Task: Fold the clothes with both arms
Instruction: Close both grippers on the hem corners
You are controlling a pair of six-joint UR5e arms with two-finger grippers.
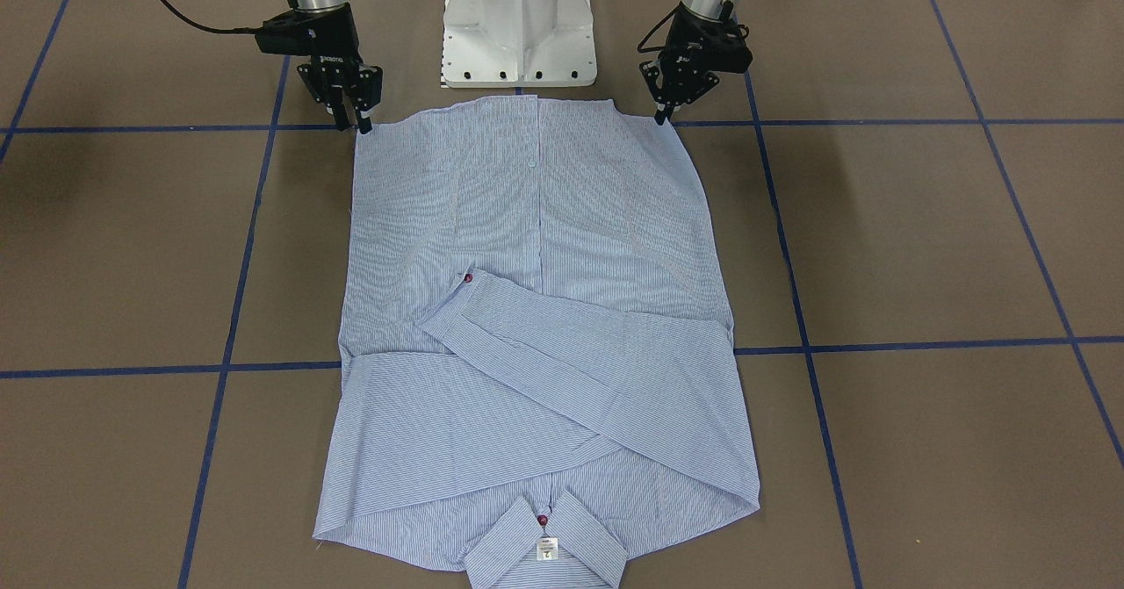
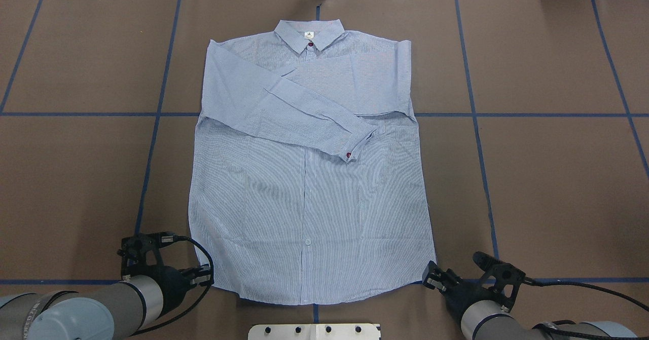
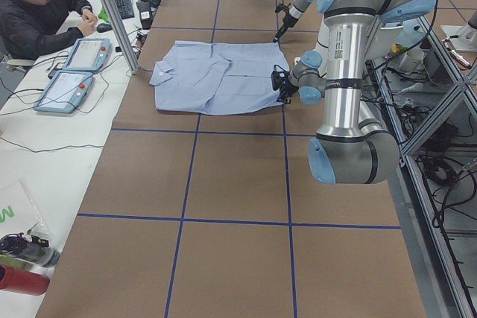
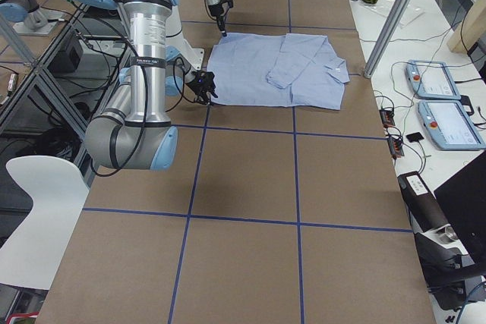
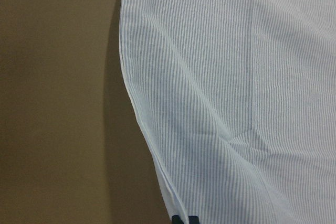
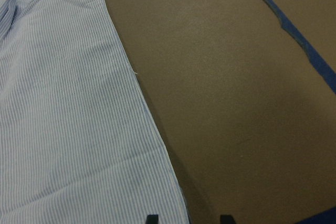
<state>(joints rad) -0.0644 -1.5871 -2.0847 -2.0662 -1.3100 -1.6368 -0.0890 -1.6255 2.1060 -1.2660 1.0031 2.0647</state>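
Item: one shirt (image 2: 309,203), flat on worktop (image 2: 532,178), sleeves crossed, collar farthest from robot. Hem corners: left hand (image 1: 660,115) narrow, seemingly pinching cloth; right hand (image 1: 353,122) wide, astride edge. Step: gripping hem. Next: right closes, both lift collarward together.

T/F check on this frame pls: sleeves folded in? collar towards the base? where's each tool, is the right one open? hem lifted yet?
1. Both sleeves of the light blue striped button-up shirt are folded across its chest. True.
2. Its collar points toward the white pedestal base. False: the collar is at the far end and the hem lies by the base.
3. The black two-finger right tool is open at a hem corner. True.
4. The black two-finger left tool is over the collar. False: it is at the other hem corner.
5. The hem is lifted off the brown table. False: the shirt lies flat.
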